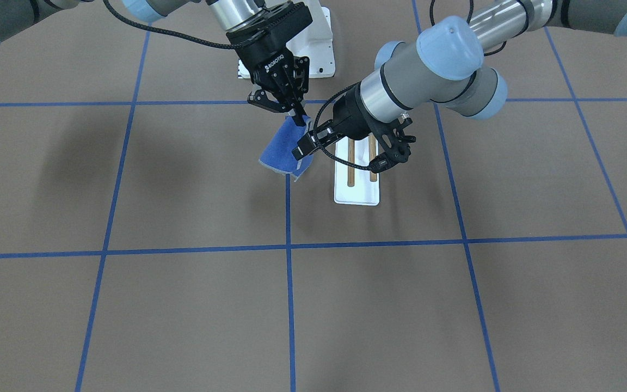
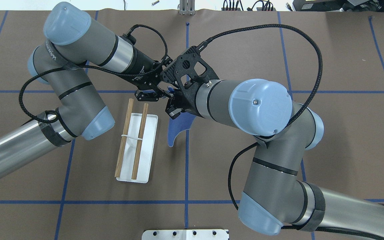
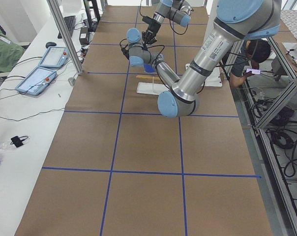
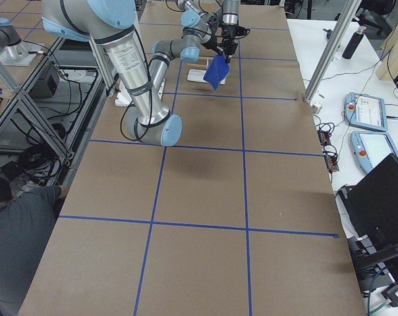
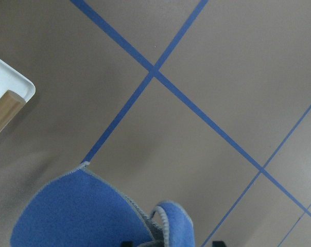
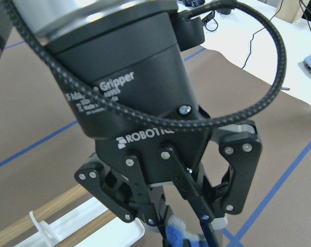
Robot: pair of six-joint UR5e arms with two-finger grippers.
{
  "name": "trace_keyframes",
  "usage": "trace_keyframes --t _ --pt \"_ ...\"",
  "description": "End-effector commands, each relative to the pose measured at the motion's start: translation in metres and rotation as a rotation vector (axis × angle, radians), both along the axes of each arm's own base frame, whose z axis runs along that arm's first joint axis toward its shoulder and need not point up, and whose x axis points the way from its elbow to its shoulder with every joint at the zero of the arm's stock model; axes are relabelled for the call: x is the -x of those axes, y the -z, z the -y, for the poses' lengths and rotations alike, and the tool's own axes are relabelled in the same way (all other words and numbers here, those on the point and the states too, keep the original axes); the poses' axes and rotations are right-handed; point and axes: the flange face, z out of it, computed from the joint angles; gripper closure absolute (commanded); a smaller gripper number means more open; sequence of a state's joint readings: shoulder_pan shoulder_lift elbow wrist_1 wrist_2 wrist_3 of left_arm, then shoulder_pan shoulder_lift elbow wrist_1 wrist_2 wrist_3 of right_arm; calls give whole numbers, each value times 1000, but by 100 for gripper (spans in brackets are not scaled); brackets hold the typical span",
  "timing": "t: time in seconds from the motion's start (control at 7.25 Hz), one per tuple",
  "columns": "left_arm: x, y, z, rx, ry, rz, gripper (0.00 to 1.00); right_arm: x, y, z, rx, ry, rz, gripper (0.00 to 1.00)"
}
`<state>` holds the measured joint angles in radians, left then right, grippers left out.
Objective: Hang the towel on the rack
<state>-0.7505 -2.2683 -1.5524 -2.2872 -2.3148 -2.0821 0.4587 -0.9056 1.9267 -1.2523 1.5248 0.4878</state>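
The blue towel (image 1: 281,151) hangs in the air beside the rack (image 1: 357,191), apart from its two wooden rods. In the overhead view the towel (image 2: 178,128) droops just right of the rack's white base (image 2: 146,151). My right gripper (image 1: 294,113) points down and is shut on the towel's top corner. My left gripper (image 1: 303,147) reaches in over the rack's end and is closing on the bunched edge next to it. The right wrist view shows the left gripper (image 6: 186,224) closing on the blue cloth (image 6: 178,235). The left wrist view shows the towel (image 5: 78,211) hanging above the table.
The white robot pedestal (image 1: 319,49) stands behind the rack on the robot's side. Both arms' black cables loop above the towel (image 2: 312,66). Tablets (image 4: 367,112) lie on the side table. A person (image 3: 256,49) sits past the table's edge.
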Motion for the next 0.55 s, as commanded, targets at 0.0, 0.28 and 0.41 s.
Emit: trace_keyframes --t 0.0,0.28,0.41 --pt "0 -1 0 -3 -1 1 82 0 0 0 -1 0 2 100" --pt "1 0 0 -2 1 -1 100 0 0 0 -2 0 4 100" --pt "1 -1 1 0 1 1 100 0 0 0 -2 0 4 100"
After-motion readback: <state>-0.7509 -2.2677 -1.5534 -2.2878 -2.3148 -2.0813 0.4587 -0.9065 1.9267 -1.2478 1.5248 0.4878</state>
